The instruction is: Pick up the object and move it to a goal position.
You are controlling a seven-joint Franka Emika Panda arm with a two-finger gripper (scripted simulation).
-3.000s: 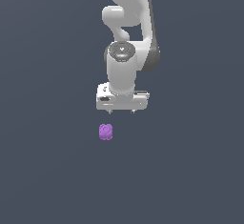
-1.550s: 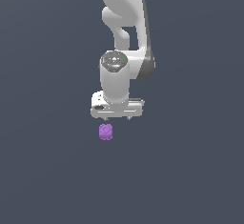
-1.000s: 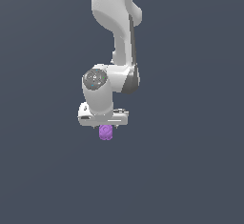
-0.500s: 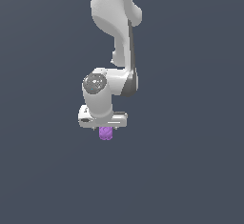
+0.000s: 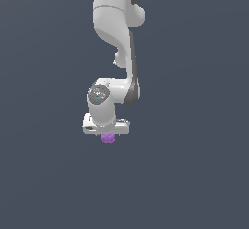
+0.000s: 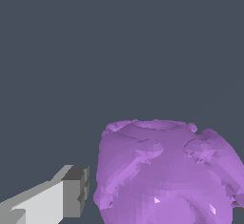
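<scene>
The object (image 5: 108,138) is a small purple lumpy block resting on the dark grey ground. My white gripper (image 5: 107,135) points straight down over it, and the hand hides the block's upper part in the exterior view. In the wrist view the object (image 6: 164,173) looms large and close. One grey-tipped finger (image 6: 69,197) stands beside it with a narrow gap between pad and block. The other finger is out of that picture. The jaws stand open astride the block.
The white arm (image 5: 116,33) rises from the hand toward the top of the exterior view. Plain dark grey ground (image 5: 194,164) lies all around.
Over three seconds the hand has come down and toward the exterior view's left onto the block. In the last half second it sank a little lower. The block has stayed put.
</scene>
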